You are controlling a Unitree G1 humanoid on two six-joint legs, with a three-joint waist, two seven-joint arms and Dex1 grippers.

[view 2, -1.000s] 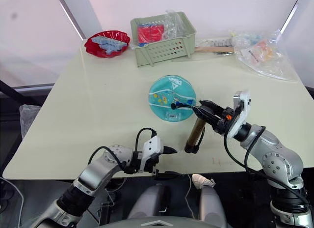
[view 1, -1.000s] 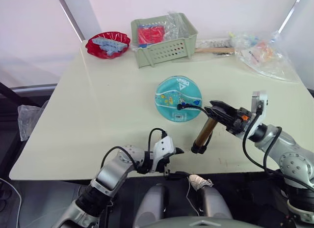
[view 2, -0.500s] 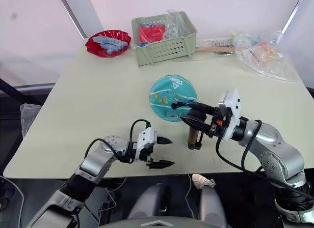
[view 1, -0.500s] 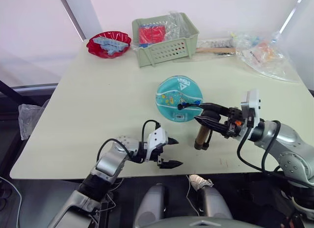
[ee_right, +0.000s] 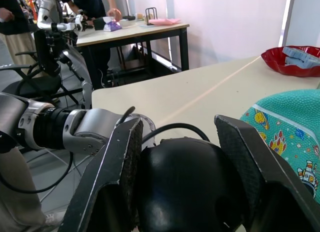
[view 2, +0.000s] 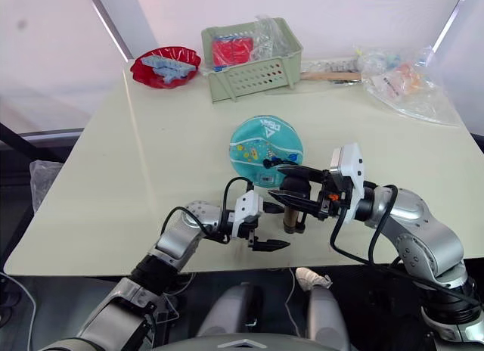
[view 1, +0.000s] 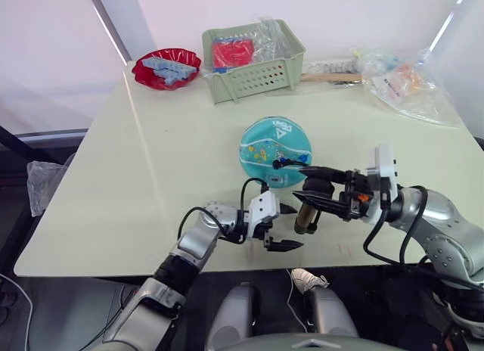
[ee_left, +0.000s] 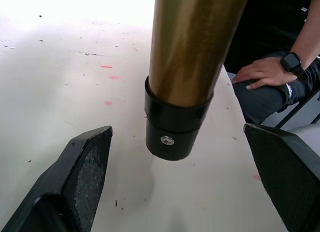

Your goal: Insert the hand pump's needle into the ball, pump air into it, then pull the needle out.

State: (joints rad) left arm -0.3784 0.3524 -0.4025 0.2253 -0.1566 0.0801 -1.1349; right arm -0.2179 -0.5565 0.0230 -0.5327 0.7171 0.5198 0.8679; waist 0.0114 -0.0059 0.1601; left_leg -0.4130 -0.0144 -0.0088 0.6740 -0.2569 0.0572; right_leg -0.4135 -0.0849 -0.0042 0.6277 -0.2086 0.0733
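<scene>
Left wrist view looks past the wide-open left pincer (ee_left: 175, 192) at the hand pump (ee_left: 192, 62), whose black bottom end hangs above the worktop (ee_left: 60, 87) between the spread fingers (ee_left: 82, 162), touching neither. The right pincer (view 1: 306, 183) grips the pump's black top, one finger on either side of it, with the bronze barrel upright below it. Just beyond the right pincer lies the ball (view 1: 275, 149), saggy and teal, with the black hose (view 1: 291, 164) running from the pump to its top face, near the middle.
</scene>
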